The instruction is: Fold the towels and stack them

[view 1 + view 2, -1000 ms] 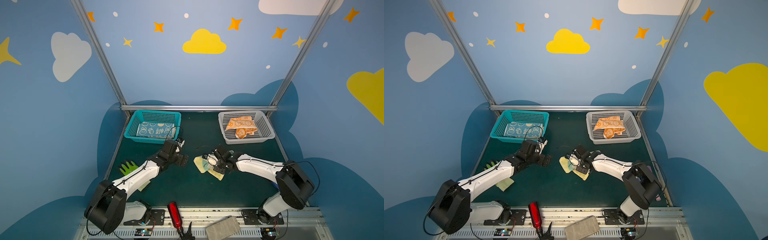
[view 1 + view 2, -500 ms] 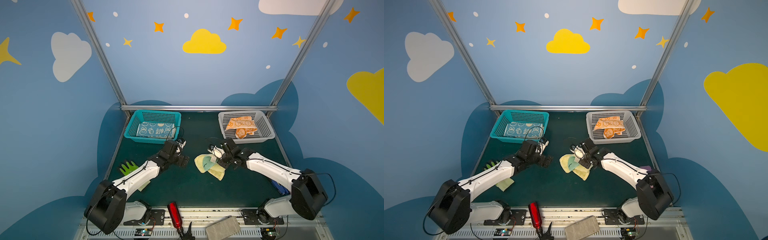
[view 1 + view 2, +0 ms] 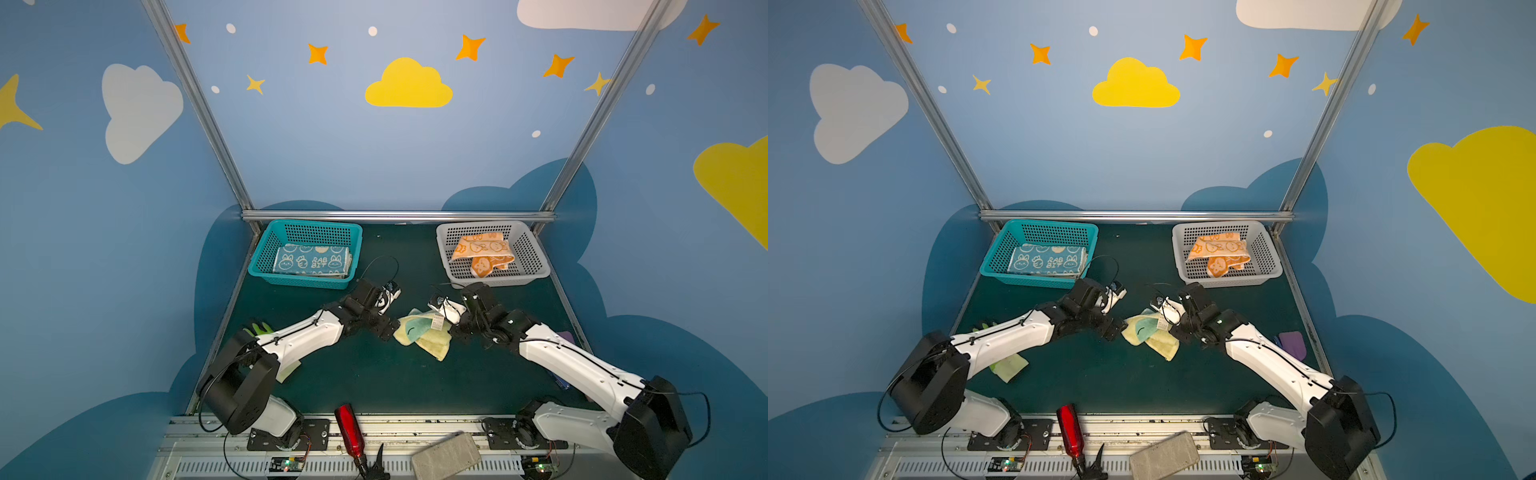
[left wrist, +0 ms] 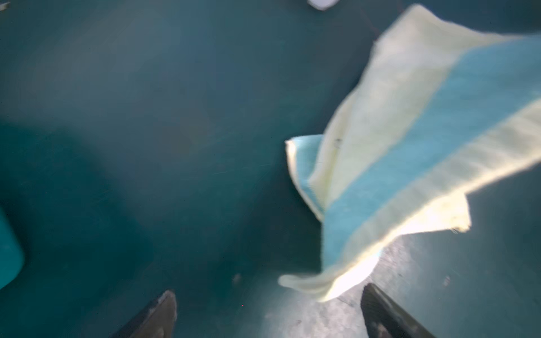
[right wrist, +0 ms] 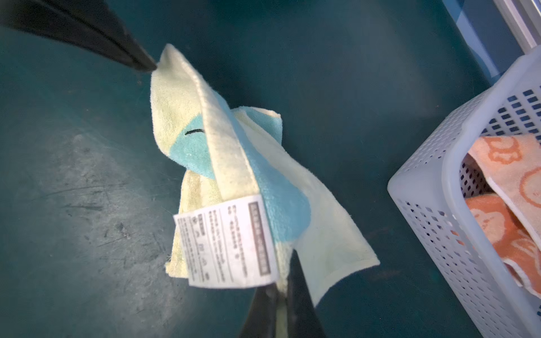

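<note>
Shut tight at right gripper (image 5: 282,310), pinching edge of yellow-blue towel (image 3: 415,331) near label (image 5: 225,243); crumpled on table (image 3: 374,382), centre, partly raised. Wide open, empty at left gripper (image 4: 269,314), just beside opposite corner. Likely faults: slipping from thin pinch; closing short of corner, skewing fold.

White links (image 3: 303,338), blk joints (image 3: 239,390), blk cables (image 3: 384,257), dark L end effector (image 4: 268,292)

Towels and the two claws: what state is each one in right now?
yellow and blue towel, rumpled on the mat, one edge pinched
blue rabbit towel, folded flat in the teal basket
orange towel, loosely folded in the white basket
left gripper, open, empty, beside that rumpled towel
right gripper, shut on the yellow and blue towel
</note>
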You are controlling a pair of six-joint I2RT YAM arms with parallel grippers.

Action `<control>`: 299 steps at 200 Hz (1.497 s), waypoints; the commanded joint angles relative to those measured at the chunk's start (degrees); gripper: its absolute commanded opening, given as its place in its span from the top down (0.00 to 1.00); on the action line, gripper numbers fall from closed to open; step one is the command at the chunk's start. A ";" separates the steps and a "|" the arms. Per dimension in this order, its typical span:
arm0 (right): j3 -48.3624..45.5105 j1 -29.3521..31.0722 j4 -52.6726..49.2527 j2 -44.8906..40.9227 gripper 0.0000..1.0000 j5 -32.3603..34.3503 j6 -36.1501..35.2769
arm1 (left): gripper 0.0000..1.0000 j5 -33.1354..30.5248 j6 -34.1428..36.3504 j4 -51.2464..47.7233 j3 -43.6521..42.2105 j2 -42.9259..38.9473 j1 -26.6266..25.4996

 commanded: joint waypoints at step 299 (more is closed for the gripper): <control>7.70 -5.37 -0.98 -3.18 1.00 -4.00 11.09 | 0.96 -17.15 -1.90 -4.96 10.96 0.79 -1.81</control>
